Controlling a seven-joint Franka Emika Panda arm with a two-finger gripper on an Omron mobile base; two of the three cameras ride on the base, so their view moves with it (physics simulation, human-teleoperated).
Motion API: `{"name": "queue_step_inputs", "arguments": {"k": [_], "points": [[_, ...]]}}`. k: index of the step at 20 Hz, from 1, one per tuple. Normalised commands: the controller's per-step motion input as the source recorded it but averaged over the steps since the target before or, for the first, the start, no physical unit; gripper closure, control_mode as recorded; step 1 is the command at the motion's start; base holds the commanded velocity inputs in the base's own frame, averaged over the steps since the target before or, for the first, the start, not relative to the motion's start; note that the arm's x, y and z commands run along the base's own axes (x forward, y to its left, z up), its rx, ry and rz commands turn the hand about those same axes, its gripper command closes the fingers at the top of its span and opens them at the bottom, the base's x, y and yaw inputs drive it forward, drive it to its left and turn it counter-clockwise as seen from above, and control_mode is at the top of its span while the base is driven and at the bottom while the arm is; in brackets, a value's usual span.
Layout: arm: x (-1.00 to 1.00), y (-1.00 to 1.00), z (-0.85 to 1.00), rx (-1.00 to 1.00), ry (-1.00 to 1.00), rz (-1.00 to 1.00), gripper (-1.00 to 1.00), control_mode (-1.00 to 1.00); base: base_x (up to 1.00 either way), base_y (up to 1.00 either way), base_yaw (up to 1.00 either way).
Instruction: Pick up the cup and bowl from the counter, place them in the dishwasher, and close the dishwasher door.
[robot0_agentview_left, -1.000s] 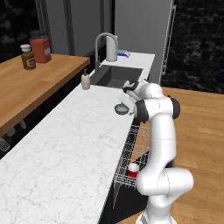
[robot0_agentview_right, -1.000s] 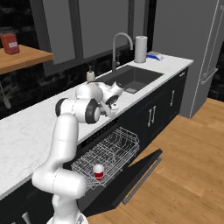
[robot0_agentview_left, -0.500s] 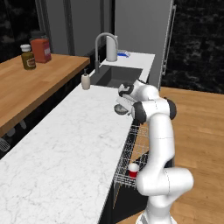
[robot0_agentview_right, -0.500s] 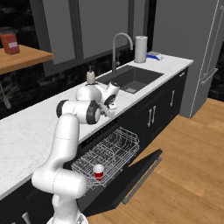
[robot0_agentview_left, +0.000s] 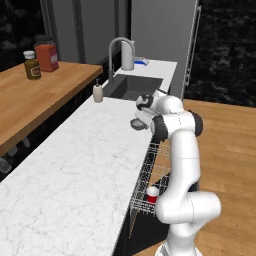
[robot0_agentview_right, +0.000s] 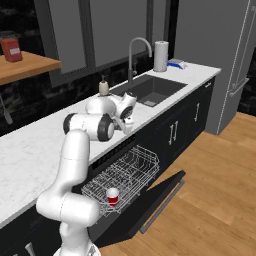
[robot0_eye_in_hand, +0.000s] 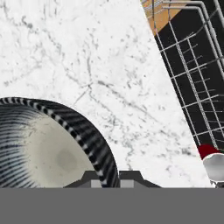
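The grey bowl (robot0_agentview_left: 136, 123) (robot0_eye_in_hand: 39, 148) rests on the white marble counter (robot0_agentview_left: 75, 160) near its front edge, just short of the sink. My gripper (robot0_agentview_left: 142, 118) (robot0_agentview_right: 128, 119) (robot0_eye_in_hand: 108, 178) is down at the bowl, shut on its near rim; the two fingertips pinch the rim from both sides in the hand view. The red cup (robot0_agentview_left: 152, 194) (robot0_agentview_right: 113, 196) (robot0_eye_in_hand: 213, 162) stands upright in the dishwasher's pulled-out wire rack (robot0_agentview_right: 127, 170). The dishwasher door (robot0_agentview_right: 157, 200) hangs open, lying flat below the rack.
A sink (robot0_agentview_left: 135, 89) with a tall faucet (robot0_agentview_left: 120, 52) lies beyond the bowl, and a soap bottle (robot0_agentview_left: 98, 92) stands at its corner. A paper towel roll (robot0_agentview_right: 160, 56) is behind the sink. A wooden shelf (robot0_agentview_left: 35, 100) holds a red canister (robot0_agentview_left: 46, 57) and a jar.
The gripper's jaws have gone from wide open to shut on the bowl's rim. The hand sits slightly lower; bowl, cup and rack have not moved.
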Motion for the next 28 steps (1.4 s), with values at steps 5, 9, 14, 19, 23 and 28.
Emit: {"name": "queue_step_inputs", "arguments": {"k": [5, 9, 14, 19, 23, 28], "points": [[-1.00, -0.95, 0.02, 0.00, 0.00, -0.09, 1.00, -1.00, 0.00, 0.00, 0.00], [-1.00, -1.00, 0.00, 0.01, 0.00, -0.09, 1.00, -1.00, 0.00, 0.00, 0.00], [-0.96, -0.67, -0.42, 0.00, 0.04, -0.07, 1.00, -1.00, 0.00, 0.00, 0.00], [-0.62, -0.10, -0.97, 0.00, 0.04, -0.05, 1.00, -1.00, 0.00, 0.00, 0.00], [-0.21, 0.01, -0.94, 0.01, 0.01, -0.02, 1.00, -1.00, 0.00, 0.00, 0.00], [0.00, 0.01, -0.64, 0.05, 0.01, -0.01, 1.00, -1.00, 0.00, 0.00, 0.00]]}}
